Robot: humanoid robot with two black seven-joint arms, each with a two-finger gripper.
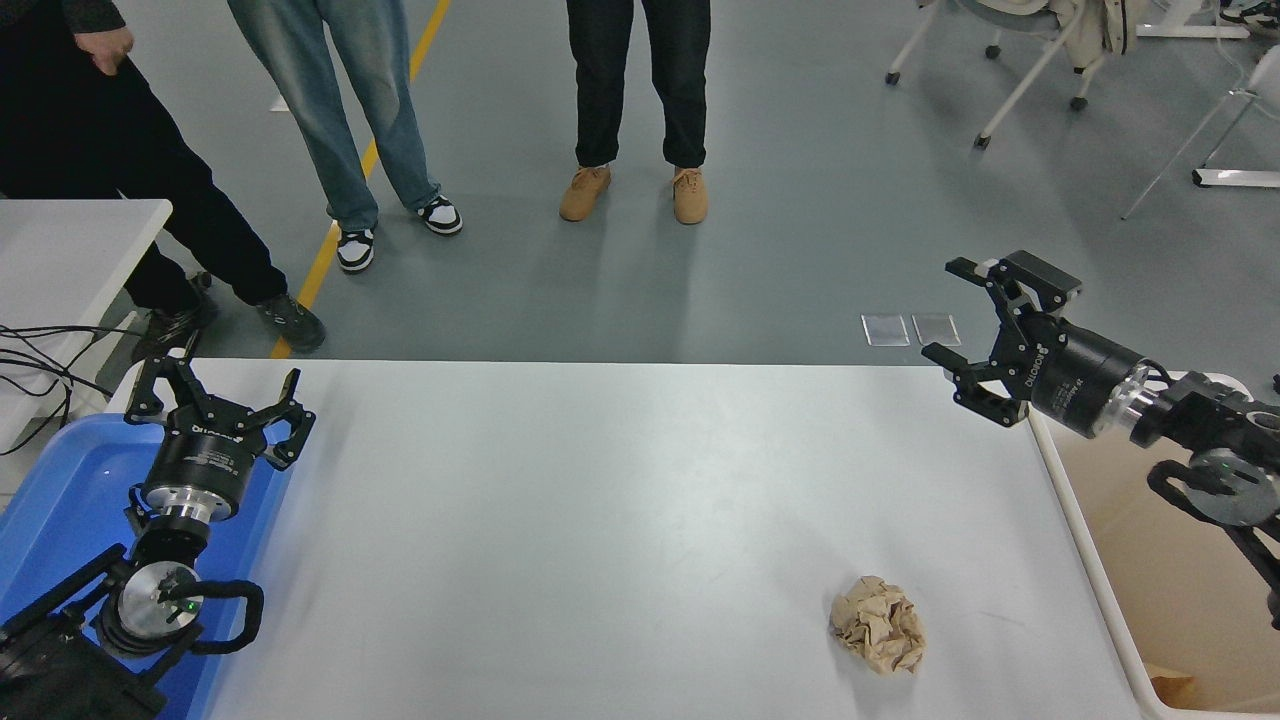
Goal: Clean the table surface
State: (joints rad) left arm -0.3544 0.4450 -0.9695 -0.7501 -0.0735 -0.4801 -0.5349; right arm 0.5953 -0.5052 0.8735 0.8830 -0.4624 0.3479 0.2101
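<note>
From the head view, a beige bin (1180, 600) stands just beside the table's right end, a brown paper scrap (1172, 688) lying in its near corner; a blue bin (60, 500) sits at the left end. The right gripper (955, 310) hangs above the table's far right corner, pointing left, fingers spread and empty. The left gripper (215, 400) is parked over the blue bin, fingers spread. The table surface (600, 520) fills the middle, its long axis running left to right, with a crumpled brown paper ball (878, 625) near its right end.
</note>
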